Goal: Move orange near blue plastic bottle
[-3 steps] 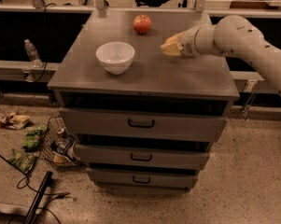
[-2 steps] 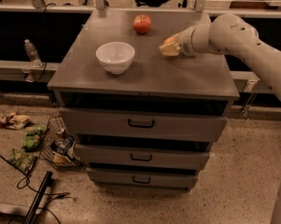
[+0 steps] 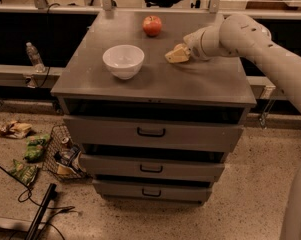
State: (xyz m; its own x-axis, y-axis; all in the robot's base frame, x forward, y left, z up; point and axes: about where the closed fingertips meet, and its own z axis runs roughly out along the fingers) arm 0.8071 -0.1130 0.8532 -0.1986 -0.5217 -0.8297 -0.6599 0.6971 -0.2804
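My gripper (image 3: 177, 54) hovers low over the back right part of the grey cabinet top (image 3: 190, 81), reaching in from the right on the white arm (image 3: 250, 39). It is right of the white bowl (image 3: 123, 61) and in front of and to the right of the red apple (image 3: 152, 25). No orange shows anywhere in view. The blue plastic bottle is out of view too. The only bottle I see is a small clear one (image 3: 34, 56) standing on the ledge far to the left of the cabinet.
The cabinet has three drawers (image 3: 151, 132) below its top. Snack bags (image 3: 25, 171), a wire basket (image 3: 62, 154) and cables (image 3: 40, 211) lie on the floor at the left. A rail and dark counters run behind the cabinet.
The gripper has shifted slightly left and toward the front of the cabinet top. The bowl and the apple have not moved.
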